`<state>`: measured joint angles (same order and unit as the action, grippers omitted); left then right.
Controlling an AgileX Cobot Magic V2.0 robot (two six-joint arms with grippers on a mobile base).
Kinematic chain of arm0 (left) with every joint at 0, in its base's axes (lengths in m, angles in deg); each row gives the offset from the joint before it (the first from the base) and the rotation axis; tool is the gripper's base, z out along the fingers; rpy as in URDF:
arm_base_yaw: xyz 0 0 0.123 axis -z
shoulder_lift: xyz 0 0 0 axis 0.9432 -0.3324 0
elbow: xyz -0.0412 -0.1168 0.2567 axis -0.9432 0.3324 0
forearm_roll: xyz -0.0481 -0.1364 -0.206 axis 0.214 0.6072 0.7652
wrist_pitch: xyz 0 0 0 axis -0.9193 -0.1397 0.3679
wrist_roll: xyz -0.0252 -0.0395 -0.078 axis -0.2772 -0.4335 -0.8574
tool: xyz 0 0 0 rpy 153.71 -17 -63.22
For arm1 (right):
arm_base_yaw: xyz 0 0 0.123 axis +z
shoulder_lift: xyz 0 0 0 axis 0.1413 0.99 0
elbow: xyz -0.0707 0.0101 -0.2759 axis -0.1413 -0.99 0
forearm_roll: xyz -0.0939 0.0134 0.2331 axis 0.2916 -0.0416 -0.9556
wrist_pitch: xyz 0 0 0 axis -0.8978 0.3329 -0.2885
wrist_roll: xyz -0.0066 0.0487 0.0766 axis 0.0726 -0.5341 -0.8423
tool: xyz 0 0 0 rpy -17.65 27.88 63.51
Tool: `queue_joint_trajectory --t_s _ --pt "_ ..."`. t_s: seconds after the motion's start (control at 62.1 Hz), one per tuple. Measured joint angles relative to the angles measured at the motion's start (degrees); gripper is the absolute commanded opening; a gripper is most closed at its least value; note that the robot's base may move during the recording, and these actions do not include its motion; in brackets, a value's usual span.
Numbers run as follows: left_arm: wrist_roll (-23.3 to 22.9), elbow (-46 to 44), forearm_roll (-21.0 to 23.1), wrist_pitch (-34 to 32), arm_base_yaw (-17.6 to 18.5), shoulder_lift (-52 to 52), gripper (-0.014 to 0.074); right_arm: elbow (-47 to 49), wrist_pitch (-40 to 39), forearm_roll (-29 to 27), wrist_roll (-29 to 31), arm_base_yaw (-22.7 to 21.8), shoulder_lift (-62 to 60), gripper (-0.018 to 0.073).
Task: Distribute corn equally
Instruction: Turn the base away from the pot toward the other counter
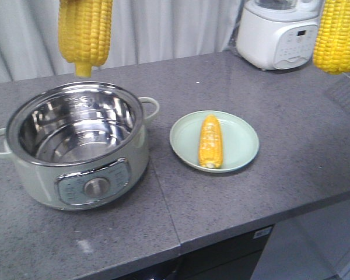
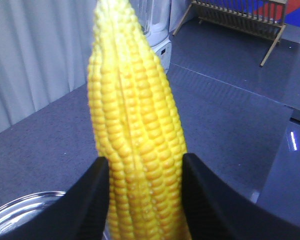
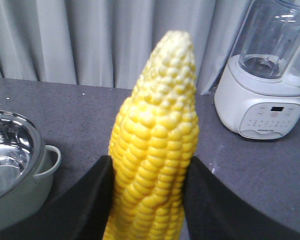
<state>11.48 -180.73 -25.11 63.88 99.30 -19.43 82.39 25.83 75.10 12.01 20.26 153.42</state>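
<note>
One corn cob (image 1: 210, 141) lies front to back along the middle of a pale green plate (image 1: 242, 137). The plate rim is bare all round the cob. The left tool (image 2: 144, 162) clamps a second cob (image 1: 84, 32) between its black fingers, hanging tip-down above the open steel pot (image 1: 76, 169). The right tool (image 3: 149, 162) grips a third cob (image 1: 337, 35) high at the right, near the white blender (image 1: 277, 35). The grey bench (image 1: 303, 157) is open right of the plate. The pot's handle stands just beside the plate's left rim, and the front edge is near.
</note>
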Motion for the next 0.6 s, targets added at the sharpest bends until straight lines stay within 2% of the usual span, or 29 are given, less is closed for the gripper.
queue_joint_trajectory --t_s 0.596 --pt "0.0 0.0 0.0 0.0 0.0 0.0 -0.0006 0.0 0.0 0.0 0.0 0.0 0.0 -0.0005"
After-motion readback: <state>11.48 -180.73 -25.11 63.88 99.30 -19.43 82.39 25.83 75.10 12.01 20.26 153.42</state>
